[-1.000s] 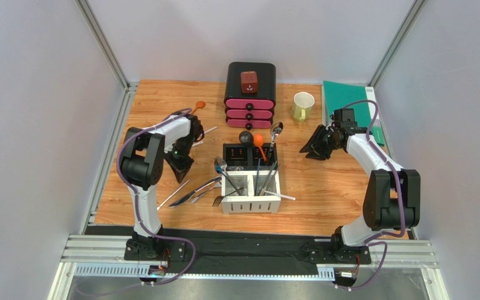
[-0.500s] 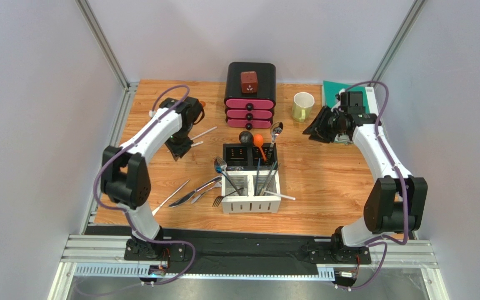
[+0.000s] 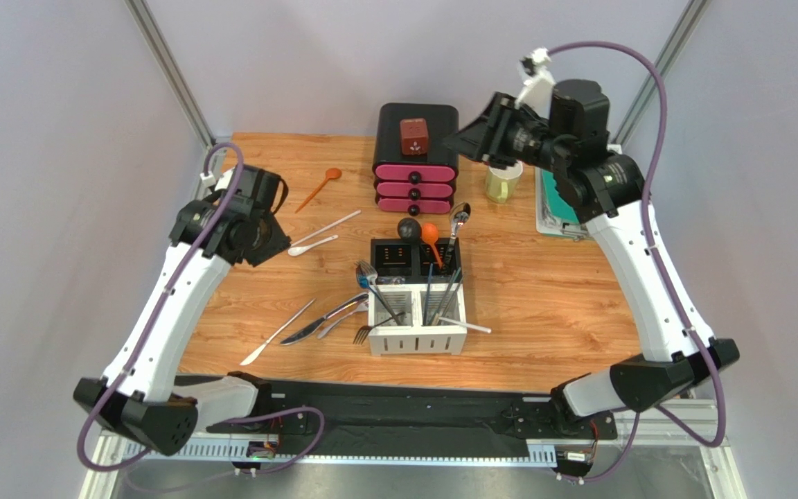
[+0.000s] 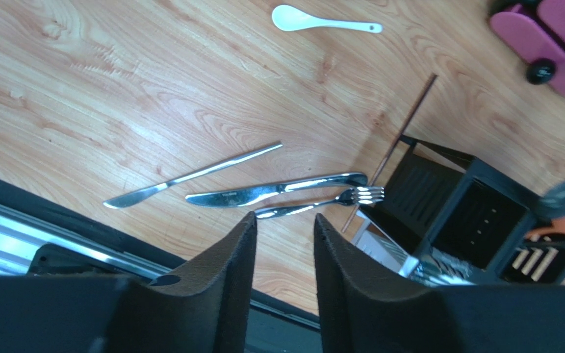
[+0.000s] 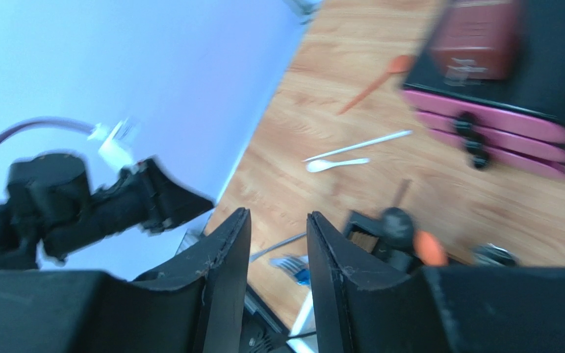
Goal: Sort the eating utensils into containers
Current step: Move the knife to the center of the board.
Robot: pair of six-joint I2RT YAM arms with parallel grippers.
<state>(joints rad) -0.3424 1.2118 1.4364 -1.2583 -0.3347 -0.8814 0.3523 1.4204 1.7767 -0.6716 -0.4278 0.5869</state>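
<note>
Top external view has the left jaws hanging over the left side of the tabletop (image 3: 549,301), just beside the white spoon (image 3: 310,246), while the right jaws are raised high at the far side, in front of the pale green mug (image 3: 501,185). Left wrist view shows the left jaws parted by a moderate gap with nothing between them. Right wrist view shows the right jaws likewise partly open and empty. The caddy (image 3: 419,339) stands mid-tabletop and already holds several metal pieces plus a black and an orange spoon. Loose on the wood to its left lie a slim knife (image 4: 190,176), a broader knife (image 4: 274,189) and a fork (image 4: 315,205) whose tines come close to the caddy's corner. A dark chopstick (image 4: 396,143) runs past that corner; whether it leans on it or lies flat I cannot tell. Farther back lies an orange spoon (image 3: 320,187). The metal pieces look stiff, light and slick, and they lie nearly flush with the wood, so a pinch across the narrow handle near its middle seems the safest hold, with the jaws set square to the shaft. The plastic spoons look lighter still and apt to skid, so the handle just behind the bowl is probably the best place to take them.
</note>
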